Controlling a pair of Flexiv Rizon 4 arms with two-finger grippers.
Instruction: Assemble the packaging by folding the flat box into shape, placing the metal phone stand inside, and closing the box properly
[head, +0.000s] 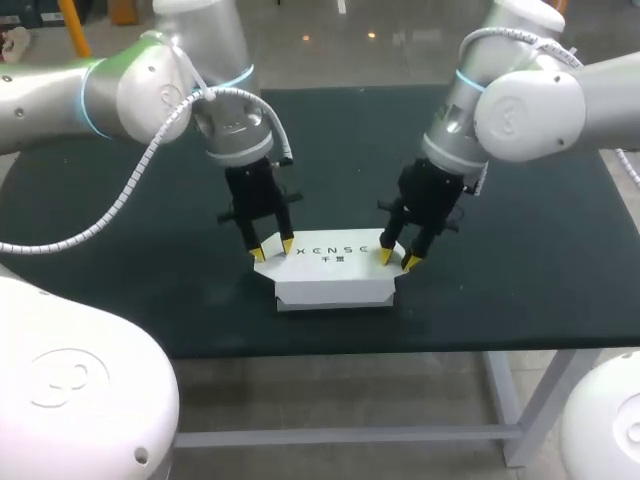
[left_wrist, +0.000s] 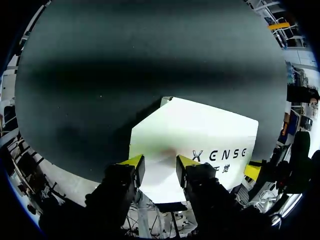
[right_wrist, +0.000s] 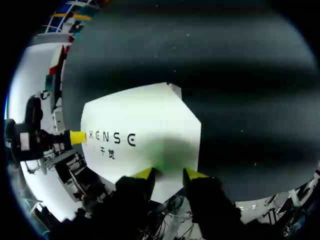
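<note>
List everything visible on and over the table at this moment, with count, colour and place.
box: one, white with dark print on top, folded into shape, near the table's front edge, between the two arms.
table: one, dark top, under the box.
metal phone stand: none in view.
left arm: one, white-grey, coming in from the left.
right arm: one, white-grey, coming in from the right.
left fingers: two, black with yellow tips, apart, at the box's left end.
right fingers: two, black with yellow tips, apart, at the box's right end.
</note>
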